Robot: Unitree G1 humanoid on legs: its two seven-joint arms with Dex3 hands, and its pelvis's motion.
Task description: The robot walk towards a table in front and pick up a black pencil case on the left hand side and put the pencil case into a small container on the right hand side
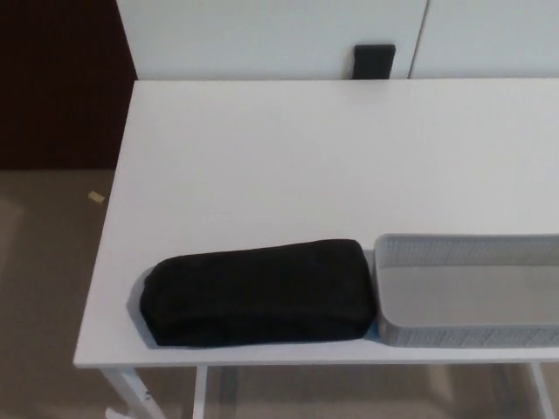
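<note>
Pencil case [259, 292], black and soft, lying lengthwise on the white table [332, 157], immediately left of the grey mesh container [463, 247]. Whether the two touch cannot be told. The container sits empty, cut off by the view's right edge. Neither robot hand is visible, so its state cannot be told.

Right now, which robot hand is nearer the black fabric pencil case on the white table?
Cannot tell: neither left nor right hand is in view. The black fabric pencil case lies near the white table's front edge, just left of the grey mesh container.
</note>
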